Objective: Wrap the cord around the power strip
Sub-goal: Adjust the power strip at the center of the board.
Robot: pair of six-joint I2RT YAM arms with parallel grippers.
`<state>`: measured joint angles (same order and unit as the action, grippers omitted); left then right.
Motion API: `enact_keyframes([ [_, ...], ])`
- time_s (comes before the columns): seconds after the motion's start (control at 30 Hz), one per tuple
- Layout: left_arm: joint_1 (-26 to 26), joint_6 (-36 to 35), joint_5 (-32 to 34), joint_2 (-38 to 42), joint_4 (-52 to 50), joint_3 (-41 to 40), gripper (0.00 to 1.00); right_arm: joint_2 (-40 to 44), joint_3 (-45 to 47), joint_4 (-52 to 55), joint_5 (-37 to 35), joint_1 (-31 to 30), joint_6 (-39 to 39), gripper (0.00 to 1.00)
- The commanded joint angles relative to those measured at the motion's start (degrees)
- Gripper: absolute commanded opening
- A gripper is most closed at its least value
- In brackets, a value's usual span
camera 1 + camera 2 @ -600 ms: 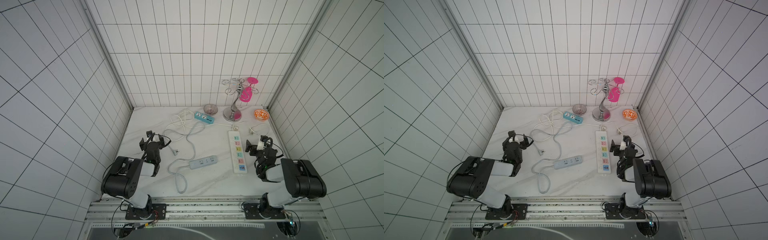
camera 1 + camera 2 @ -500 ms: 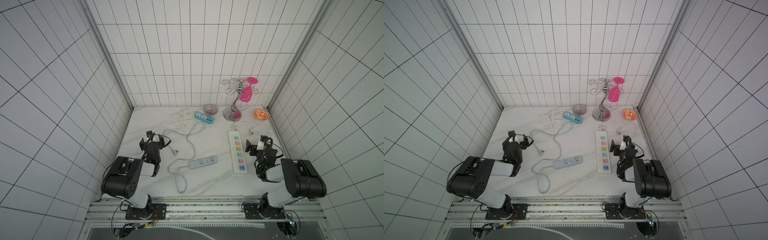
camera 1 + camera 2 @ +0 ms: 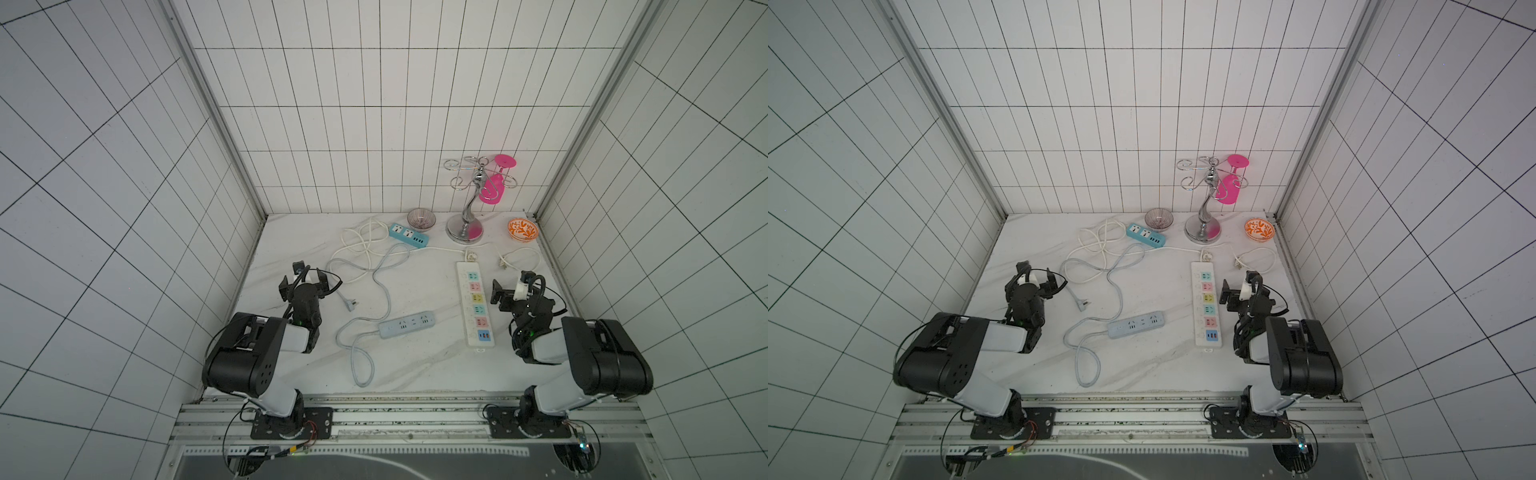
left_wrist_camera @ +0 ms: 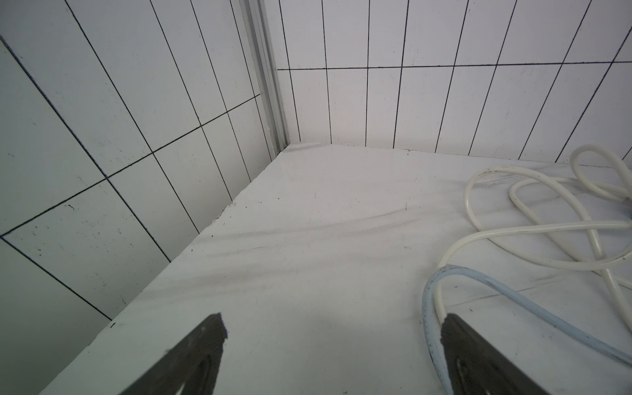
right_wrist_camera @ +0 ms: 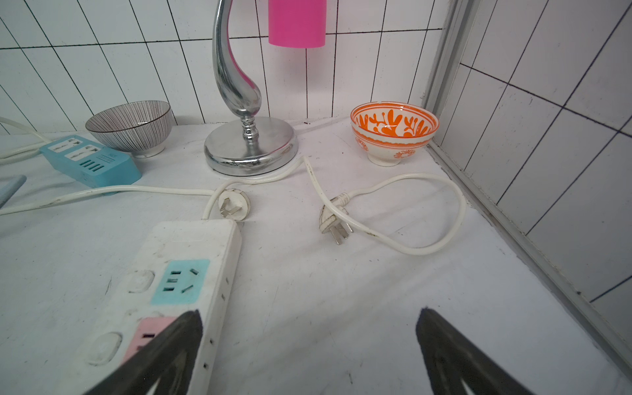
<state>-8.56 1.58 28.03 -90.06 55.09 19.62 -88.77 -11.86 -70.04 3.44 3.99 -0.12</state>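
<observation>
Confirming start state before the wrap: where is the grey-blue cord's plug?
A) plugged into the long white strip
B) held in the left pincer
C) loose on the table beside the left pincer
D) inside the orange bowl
C: the plug lies on the table, apart from the open, empty left pincer.

Worktop layout: strips and cords between the two arms

The power strip (image 3: 407,325) lies flat near the middle of the worktop (image 3: 424,370); its cord (image 3: 389,300) leaves the left end, loops toward the near edge, runs back toward the rear wall and ends in a plug (image 3: 351,305) left of the power strip, just beside the left gripper (image 3: 304,282); the long strip (image 3: 475,309) lies right of the power strip, lengthwise front to back, with the right gripper (image 3: 512,286) just to its right; along the rear wall, left to right: thin cord coil (image 3: 357,241), small strip (image 3: 408,235), first bowl (image 3: 421,218), stand (image 3: 464,228), second bowl (image 3: 522,229).
</observation>
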Motion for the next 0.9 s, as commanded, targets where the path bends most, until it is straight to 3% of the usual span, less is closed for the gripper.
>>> enact_keyframes([
  [0.0, 0.03, 0.30, 0.17, 0.41, 1.01, 0.95, 0.98, -0.09, -3.08, -1.81, 0.51, -0.21, -0.85, 0.99],
  [0.87, 0.27, 0.51, -0.36, 0.68, 0.92, 0.71, 0.98, -0.13, -3.18, -1.68, 0.76, -0.08, -0.70, 0.99],
])
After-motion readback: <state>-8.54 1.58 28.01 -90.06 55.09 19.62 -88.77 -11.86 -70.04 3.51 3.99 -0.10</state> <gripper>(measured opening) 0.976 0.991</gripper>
